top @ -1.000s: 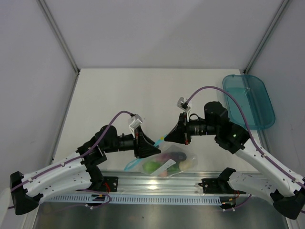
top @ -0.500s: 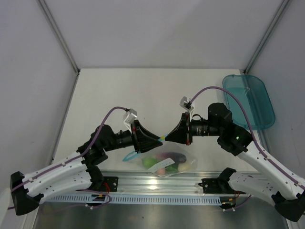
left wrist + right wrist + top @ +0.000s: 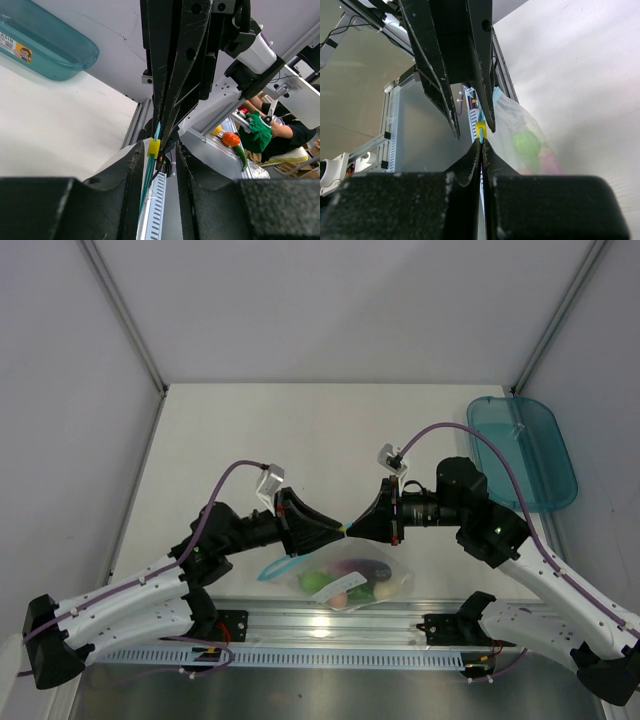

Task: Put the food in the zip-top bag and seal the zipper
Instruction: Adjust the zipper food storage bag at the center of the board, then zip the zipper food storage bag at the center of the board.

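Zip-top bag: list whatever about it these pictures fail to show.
- Zipper sealed or not: too small in the top view, where left gripper and right gripper partly cover it; wrist views show only a stretch by the yellow slider.
- Food count: in the top view, pieces overlap inside the crinkled zip-top bag.

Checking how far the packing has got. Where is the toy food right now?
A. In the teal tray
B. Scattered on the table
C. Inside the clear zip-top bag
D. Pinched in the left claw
C: the food shows through the clear zip-top bag at the table's near edge, and no food shows in the teal tray.
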Controlling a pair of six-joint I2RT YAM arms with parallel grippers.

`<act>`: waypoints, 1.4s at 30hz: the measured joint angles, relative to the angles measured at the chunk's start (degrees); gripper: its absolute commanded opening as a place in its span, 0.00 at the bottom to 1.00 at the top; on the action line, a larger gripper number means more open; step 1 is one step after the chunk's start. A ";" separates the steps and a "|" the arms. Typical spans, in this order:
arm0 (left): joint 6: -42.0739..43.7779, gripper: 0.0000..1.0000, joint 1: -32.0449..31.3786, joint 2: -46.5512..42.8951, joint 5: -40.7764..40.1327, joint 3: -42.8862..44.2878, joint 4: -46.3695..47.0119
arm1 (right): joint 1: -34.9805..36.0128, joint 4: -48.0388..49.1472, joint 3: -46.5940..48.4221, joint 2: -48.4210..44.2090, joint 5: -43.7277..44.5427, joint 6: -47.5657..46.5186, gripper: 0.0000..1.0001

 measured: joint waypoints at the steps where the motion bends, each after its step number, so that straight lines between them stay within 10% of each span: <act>1: -0.28 0.33 0.00 0.28 0.20 0.00 0.13 | 0.00 0.00 0.00 0.00 0.00 0.02 0.00; 10: -0.70 0.22 0.02 0.87 0.72 -0.04 0.46 | 0.04 0.02 0.00 0.00 0.00 0.02 0.00; 15: -0.85 0.00 0.07 0.94 0.70 -0.04 0.33 | 0.04 0.17 0.00 0.00 0.00 0.37 0.00; 42: -0.72 0.01 0.44 1.55 -0.52 2.51 -9.16 | 3.21 -0.07 -1.88 -2.56 13.29 1.01 0.00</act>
